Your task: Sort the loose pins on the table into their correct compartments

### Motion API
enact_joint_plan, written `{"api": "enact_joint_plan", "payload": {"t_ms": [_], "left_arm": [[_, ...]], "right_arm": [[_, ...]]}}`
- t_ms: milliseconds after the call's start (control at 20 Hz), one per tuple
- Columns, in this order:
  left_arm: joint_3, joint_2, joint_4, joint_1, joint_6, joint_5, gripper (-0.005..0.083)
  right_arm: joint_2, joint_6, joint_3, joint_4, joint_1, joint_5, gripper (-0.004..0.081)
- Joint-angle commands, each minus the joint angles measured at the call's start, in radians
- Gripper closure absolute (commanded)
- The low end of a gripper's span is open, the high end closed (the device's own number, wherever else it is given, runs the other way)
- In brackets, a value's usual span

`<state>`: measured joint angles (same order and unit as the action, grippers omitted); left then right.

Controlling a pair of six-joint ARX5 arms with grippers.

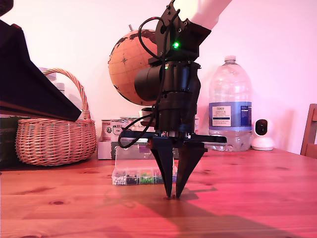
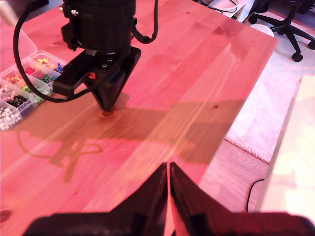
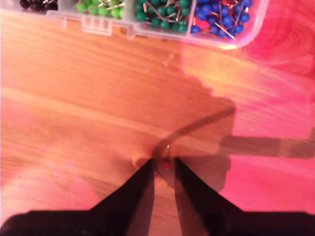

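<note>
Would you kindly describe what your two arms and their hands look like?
My second hand has a black boxy body with two tapering, pointed black fingers, looping black cables, a glowing green indicator light, and a white upper arm segment. My first hand shows similar black pointed fingers.

**Head count on the pine table**

One loose pin (image 3: 167, 164) lies on the table (image 1: 257, 198); its head looks red rather than green. One clear organiser box (image 1: 143, 174) sits there, and the first wrist view shows at least six filled cells in it (the rest run off the frame). Two grippers show: my second gripper (image 1: 172, 194) and my first gripper (image 2: 169, 172), each with two fingers. Behind stand one wicker basket (image 1: 54, 136), one globe (image 1: 130, 62), one large water bottle (image 1: 230, 106) and one small white camera (image 1: 262, 135). One chair edge (image 1: 310, 130) shows at the exterior view's right. Tins (image 1: 115, 130) number at least two.
</note>
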<state>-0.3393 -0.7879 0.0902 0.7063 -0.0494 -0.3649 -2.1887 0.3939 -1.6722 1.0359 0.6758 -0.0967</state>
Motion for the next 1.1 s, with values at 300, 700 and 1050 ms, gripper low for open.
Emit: {"api": "enact_joint_plan", "payload": {"t_ms": [300,700,1050], "left_arm": [[-0.005,-0.004,-0.009,-0.001,-0.003,0.000,0.0795],[-0.005,-0.004,-0.008,-0.001,-0.003,0.000,0.0795],[-0.005,-0.004,-0.008,-0.001,-0.003,0.000,0.0795]], "right_arm": [[-0.045,0.002,0.018,0.005,0.003,0.001,0.0672],[-0.045,0.002,0.018,0.005,0.003,-0.001,0.0780],[-0.045,-0.001,0.017,0.000,0.003,0.000,0.0782]]}}
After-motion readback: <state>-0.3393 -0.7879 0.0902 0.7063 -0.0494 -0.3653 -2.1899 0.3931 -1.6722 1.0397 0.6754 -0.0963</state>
